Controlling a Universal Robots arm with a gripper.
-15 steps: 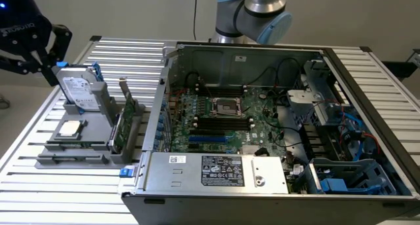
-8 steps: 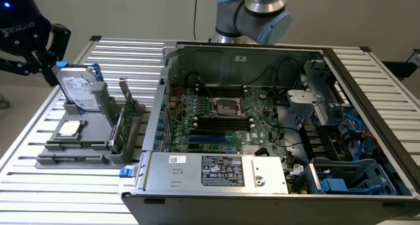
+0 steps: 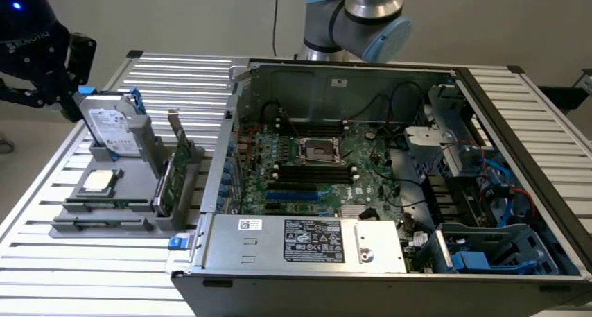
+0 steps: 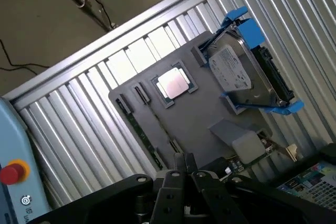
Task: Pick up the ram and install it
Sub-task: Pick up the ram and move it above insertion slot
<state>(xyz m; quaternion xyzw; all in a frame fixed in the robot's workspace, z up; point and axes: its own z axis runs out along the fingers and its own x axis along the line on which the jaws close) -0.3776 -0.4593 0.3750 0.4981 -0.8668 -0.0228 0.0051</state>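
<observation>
Closed and empty, the tool [image 4: 184, 163] hangs above the grey holder [image 4: 205, 119] near the worktop's [image 4: 79, 129] edge, where the ram [image 4: 140, 132] sits in its slot beside the processor [image 4: 174, 82]. A good pick likely needs jaws opened, squared across the stick's middle, then a straight lift clear of the clips.

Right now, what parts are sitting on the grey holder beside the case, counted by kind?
Hard drive: 1
Processor chip: 1
Expansion card: 1
Ram stick: 2
Total: 5
</observation>
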